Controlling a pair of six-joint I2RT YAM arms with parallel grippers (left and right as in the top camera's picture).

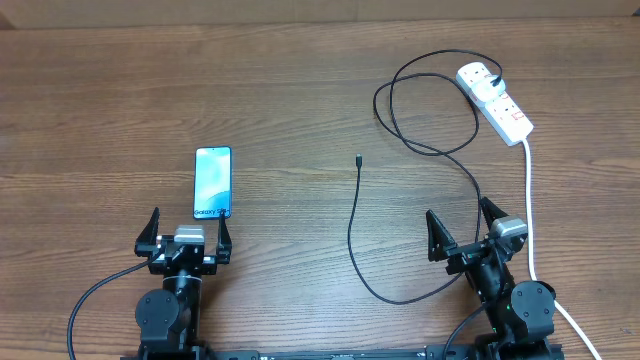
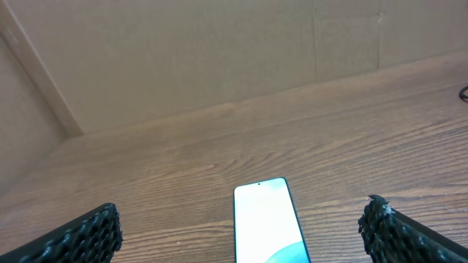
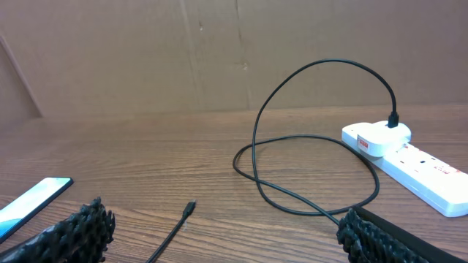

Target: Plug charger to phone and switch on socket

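The phone [image 1: 212, 182] lies flat on the table, lit light-blue screen up, just beyond my left gripper [image 1: 187, 231], which is open and empty. It also shows in the left wrist view [image 2: 268, 221] and at the left edge of the right wrist view [image 3: 33, 200]. The black charger cable [image 1: 352, 235] runs from a white plug in the socket [image 1: 495, 101] through loops to its connector tip [image 1: 358, 160] at mid-table. My right gripper [image 1: 462, 226] is open and empty, near the cable's lower curve. The right wrist view shows the tip [image 3: 189, 209] and the socket [image 3: 406, 155].
The socket's thick white cord [image 1: 529, 215] runs down the right side past my right arm. A cardboard wall [image 3: 219, 51] stands behind the table.
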